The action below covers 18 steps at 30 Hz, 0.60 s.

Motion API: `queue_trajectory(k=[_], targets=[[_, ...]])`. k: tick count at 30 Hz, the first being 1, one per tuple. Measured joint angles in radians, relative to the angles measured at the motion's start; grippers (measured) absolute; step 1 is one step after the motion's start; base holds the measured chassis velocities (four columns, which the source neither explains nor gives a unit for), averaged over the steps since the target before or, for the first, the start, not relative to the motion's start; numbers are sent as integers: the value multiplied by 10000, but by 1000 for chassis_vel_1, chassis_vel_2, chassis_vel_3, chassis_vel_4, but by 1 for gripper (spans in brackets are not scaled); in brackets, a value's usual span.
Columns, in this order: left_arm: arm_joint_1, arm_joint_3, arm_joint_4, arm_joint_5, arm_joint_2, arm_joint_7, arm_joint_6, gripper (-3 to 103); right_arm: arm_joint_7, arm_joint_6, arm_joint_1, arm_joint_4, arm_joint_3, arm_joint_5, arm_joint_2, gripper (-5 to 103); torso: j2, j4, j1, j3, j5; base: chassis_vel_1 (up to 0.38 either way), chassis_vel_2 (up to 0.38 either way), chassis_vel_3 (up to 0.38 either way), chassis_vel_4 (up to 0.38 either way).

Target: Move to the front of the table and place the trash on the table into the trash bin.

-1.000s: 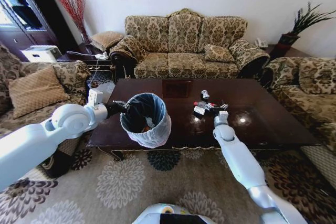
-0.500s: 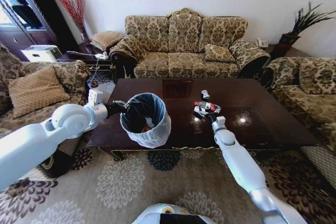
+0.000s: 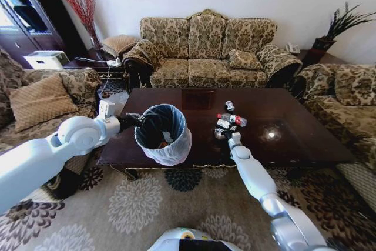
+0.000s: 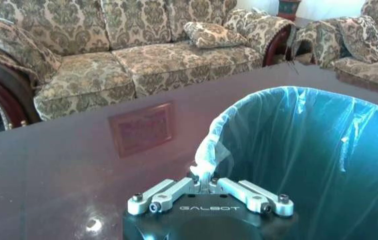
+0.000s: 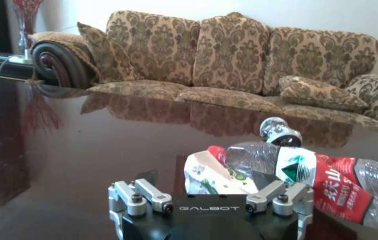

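Observation:
The trash bin (image 3: 174,147), lined with a white bag, hangs over the near left part of the dark table (image 3: 299,139). My left gripper (image 3: 133,120) is shut on its rim, and the left wrist view shows that gripper (image 4: 208,183) pinching the bag edge of the trash bin (image 4: 322,150). The trash lies mid-table: a clear bottle with a red label (image 3: 232,119), a white wrapper (image 3: 222,124) and a small can (image 3: 229,106). My right gripper (image 3: 221,134) stands open just short of the wrapper (image 5: 206,172), with the bottle (image 5: 309,175) and can (image 5: 279,131) beyond it.
Patterned sofas stand behind the table (image 3: 205,51), to its left (image 3: 41,98) and to its right (image 3: 346,98). A flowered rug (image 3: 147,204) covers the floor in front. The right half of the table top is bare and glossy.
My right gripper has come down toward the table and a little left, close to the wrapper. The left arm and bin have stayed put.

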Motion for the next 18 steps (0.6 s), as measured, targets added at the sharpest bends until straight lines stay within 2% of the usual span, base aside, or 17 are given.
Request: queue_trajectory(k=[2, 3, 6, 8, 9, 10, 11, 12, 14, 15, 18], targets=[[0, 0, 0, 0, 0, 0, 0, 0, 41, 0, 87, -168, 7, -1, -1, 83, -1, -3, 1, 1, -1, 0, 0, 0, 0], [0, 0, 0, 0, 0, 0, 0, 0, 41, 0, 87, -168, 7, -1, -1, 83, -1, -3, 1, 1, -1, 0, 0, 0, 0], [0, 0, 0, 0, 0, 0, 0, 0, 55, -3, 113, -252, 12, 12, -74, 66, -1, -4, 0, 0, 1, 0, 0, 0, 0], [0, 0, 0, 0, 0, 0, 0, 0, 56, -3, 119, -278, 16, 24, -90, 66, -1, -4, 0, -1, 1, 0, 0, 0, 0], [0, 0, 0, 0, 0, 0, 0, 0, 59, -3, 120, -292, 17, 95, -110, 56, -1, -4, 0, -1, 2, 0, 0, 0, 0], [0, 0, 0, 0, 0, 0, 0, 0, 59, -3, 120, -292, 17, 95, -110, 56, -1, -4, 0, -1, 2, 0, 0, 0, 0], [0, 0, 0, 0, 1, 0, 0, 0, 61, -3, 118, -290, 17, 158, -122, 50, -2, -4, 0, -1, 1, 0, 0, 0, 0], [0, 0, 0, 0, 0, 0, 0, 0, 62, -4, 111, -283, 17, 190, -130, 50, -2, -3, 0, -1, 0, 0, 0, 0, 0], [0, -1, 0, 0, 0, 0, 0, 0, 64, -6, 71, -232, 16, 239, -180, 40, -2, -1, 0, -1, 1, 0, 0, 0, 0], [0, -1, 0, 0, 0, 0, 0, 0, 64, -6, 71, -232, 16, 239, -180, 40, -2, -1, 0, -1, 1, 0, 0, 0, 0], [0, 0, 0, 0, 1, 0, 0, 0, 69, -14, 42, -188, 18, 281, -246, 24, -1, -3, 0, -2, 0, 0, 0, 0, 0]])
